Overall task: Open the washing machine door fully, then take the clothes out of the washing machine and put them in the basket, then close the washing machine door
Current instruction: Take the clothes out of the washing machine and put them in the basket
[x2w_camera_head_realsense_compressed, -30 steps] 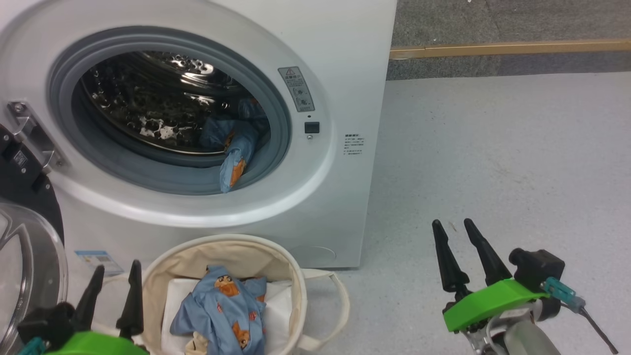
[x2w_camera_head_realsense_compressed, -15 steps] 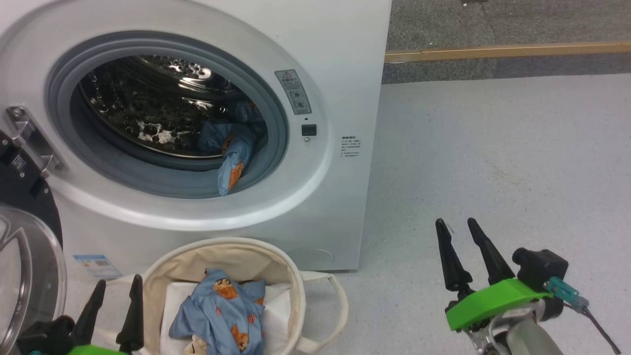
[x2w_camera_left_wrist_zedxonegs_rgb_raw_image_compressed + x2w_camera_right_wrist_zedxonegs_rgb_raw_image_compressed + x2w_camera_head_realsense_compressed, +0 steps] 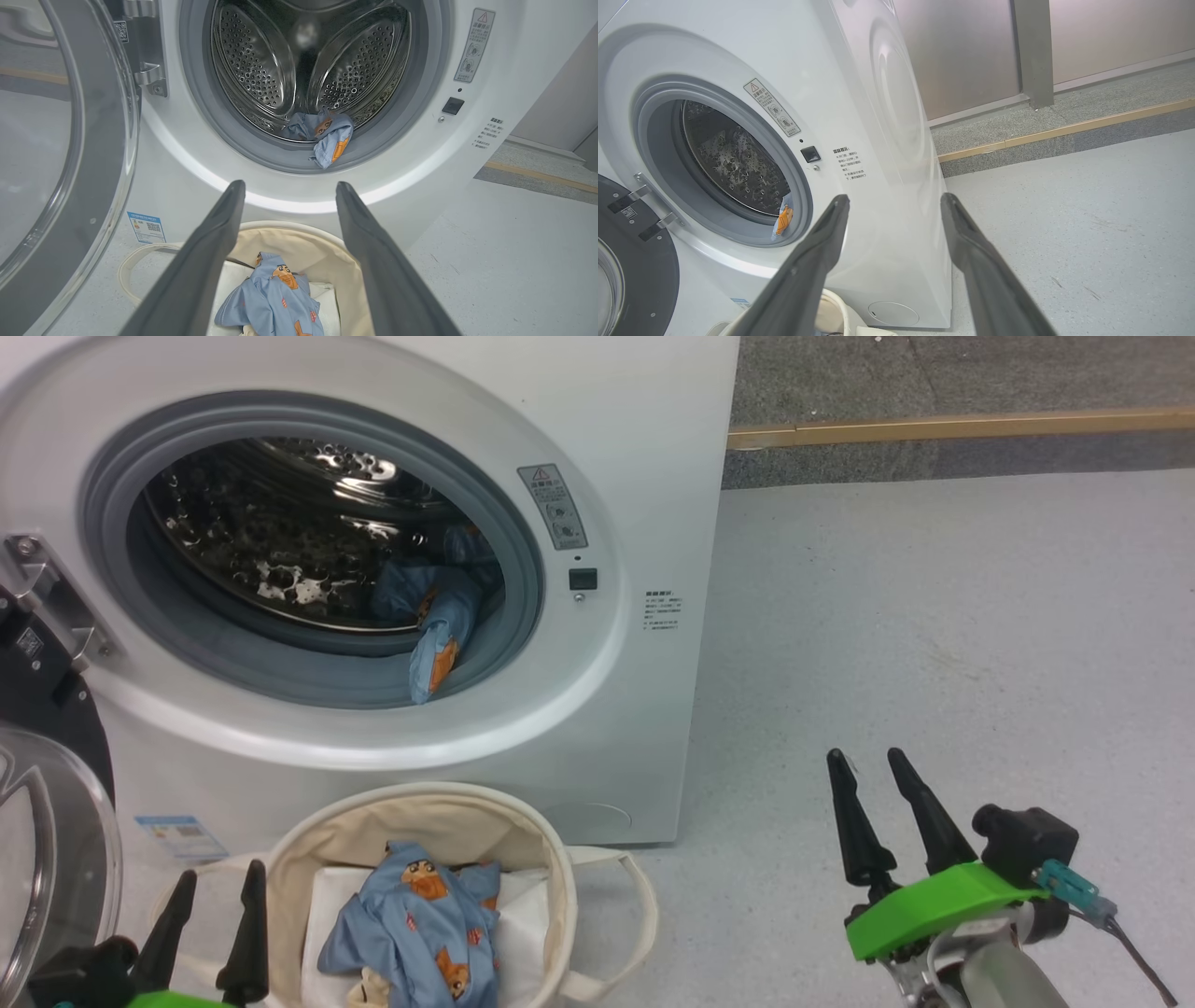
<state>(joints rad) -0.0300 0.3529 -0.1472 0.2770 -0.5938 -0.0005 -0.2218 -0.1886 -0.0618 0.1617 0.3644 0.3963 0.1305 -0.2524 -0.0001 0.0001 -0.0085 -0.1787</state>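
Gaping empty, left gripper (image 3: 290,184) frames the clothes (image 3: 273,303); right gripper (image 3: 895,197), likewise, frames washing machine's (image 3: 887,116) side.

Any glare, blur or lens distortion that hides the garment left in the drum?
Head view: the steel drum is speckled with bright reflections, yet the garment at its lip reads clearly. Left wrist view: a glare band on the washer front below the opening; the two fingers look soft. Right wrist view: the washer's side bows from the wide lens.
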